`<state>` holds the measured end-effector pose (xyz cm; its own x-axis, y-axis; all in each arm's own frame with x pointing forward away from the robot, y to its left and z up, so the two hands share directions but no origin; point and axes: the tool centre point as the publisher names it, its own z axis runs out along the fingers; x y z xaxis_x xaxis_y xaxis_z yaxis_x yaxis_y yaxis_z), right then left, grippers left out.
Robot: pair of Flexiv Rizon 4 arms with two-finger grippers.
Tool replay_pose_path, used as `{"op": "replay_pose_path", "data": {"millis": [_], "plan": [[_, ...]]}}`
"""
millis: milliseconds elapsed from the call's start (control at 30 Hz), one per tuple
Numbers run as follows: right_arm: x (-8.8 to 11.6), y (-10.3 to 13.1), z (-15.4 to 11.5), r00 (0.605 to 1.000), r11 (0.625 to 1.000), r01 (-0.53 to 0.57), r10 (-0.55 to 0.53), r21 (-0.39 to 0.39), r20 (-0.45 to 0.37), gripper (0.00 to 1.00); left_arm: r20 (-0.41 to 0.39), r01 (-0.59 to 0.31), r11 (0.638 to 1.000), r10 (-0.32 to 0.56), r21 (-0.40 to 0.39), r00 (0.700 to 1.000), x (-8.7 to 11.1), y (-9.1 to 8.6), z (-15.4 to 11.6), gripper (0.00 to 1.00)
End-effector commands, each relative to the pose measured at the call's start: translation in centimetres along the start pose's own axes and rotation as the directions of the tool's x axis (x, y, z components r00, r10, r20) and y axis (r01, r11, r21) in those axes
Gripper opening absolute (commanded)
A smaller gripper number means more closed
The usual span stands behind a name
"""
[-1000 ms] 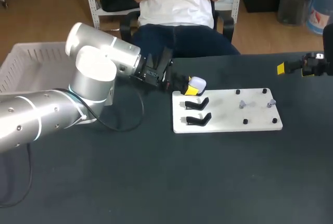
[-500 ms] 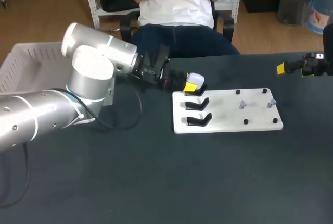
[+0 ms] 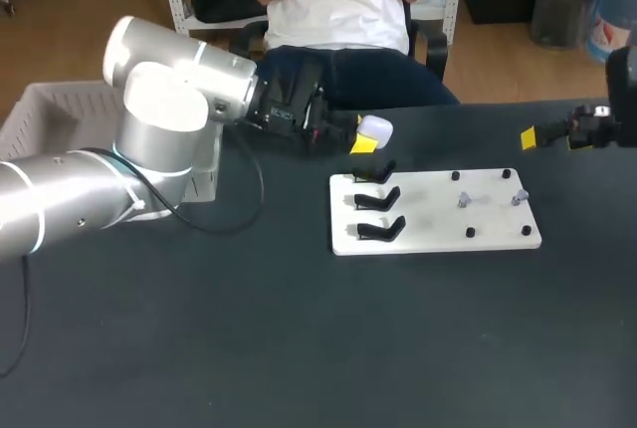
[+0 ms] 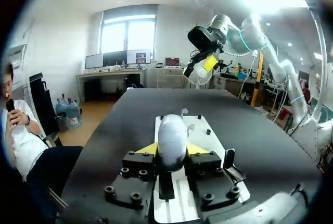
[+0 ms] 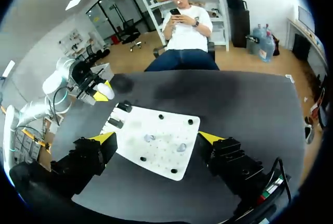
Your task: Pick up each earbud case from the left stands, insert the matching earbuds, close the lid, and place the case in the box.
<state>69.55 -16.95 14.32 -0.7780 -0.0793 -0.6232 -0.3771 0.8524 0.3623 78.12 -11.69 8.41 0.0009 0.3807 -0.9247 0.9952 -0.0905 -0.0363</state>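
**Case clamped in the left gripper near the stands; earbuds lay closer to the right arm.**

Head view: the left gripper (image 3: 363, 139) gripped the white case (image 3: 375, 129) in the air by the board's (image 3: 498, 234) far left corner, apart from the black stands (image 3: 378, 199). The two earbuds (image 3: 464, 199) sat on the board's right half, so the right gripper (image 3: 537, 135), off past that end, seemed the nearer one to fetch them. The box (image 3: 40, 114) lay well to the left. Left wrist view: only here was the grasp plain, with both yellow tips pressed to the case's sides and its long axis running out along the fingers, toward the board ahead. Right wrist view: the right gripper's fingers were spread wide with nothing between them, off past the board's right end, and the case was well apart beyond the stands.
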Motion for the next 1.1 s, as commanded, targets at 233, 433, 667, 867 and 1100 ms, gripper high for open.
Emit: {"op": "replay_pose_path", "data": {"millis": [233,433,667,867,1100], "plan": [[-1.3,3.0,4.3,0.998,0.999,0.022,-0.019,0.040,-0.067,1.00,-0.022,-0.031,0.993,0.029,-0.111,0.999,-3.2,-1.5,0.8,0.00],[-1.8,4.8,6.1,0.994,0.999,0.047,-0.047,0.003,-0.101,1.00,-0.059,-0.061,0.990,0.054,-0.128,0.997,-3.7,-1.5,1.7,0.00],[-2.2,6.0,7.4,0.987,0.997,0.070,-0.073,-0.021,-0.143,1.00,-0.053,-0.068,0.991,0.062,-0.119,0.997,-3.9,-1.7,2.4,0.00],[-2.7,6.7,8.1,0.982,0.995,0.088,-0.093,-0.037,-0.167,1.00,-0.060,-0.086,0.989,0.079,-0.120,0.995,-4.1,-2.1,2.8,0.00],[-2.9,7.2,9.0,0.979,0.994,0.092,-0.099,-0.051,-0.178,1.00,-0.050,-0.105,0.990,0.100,-0.098,0.994,-4.5,-2.5,2.9,0.00]]}}
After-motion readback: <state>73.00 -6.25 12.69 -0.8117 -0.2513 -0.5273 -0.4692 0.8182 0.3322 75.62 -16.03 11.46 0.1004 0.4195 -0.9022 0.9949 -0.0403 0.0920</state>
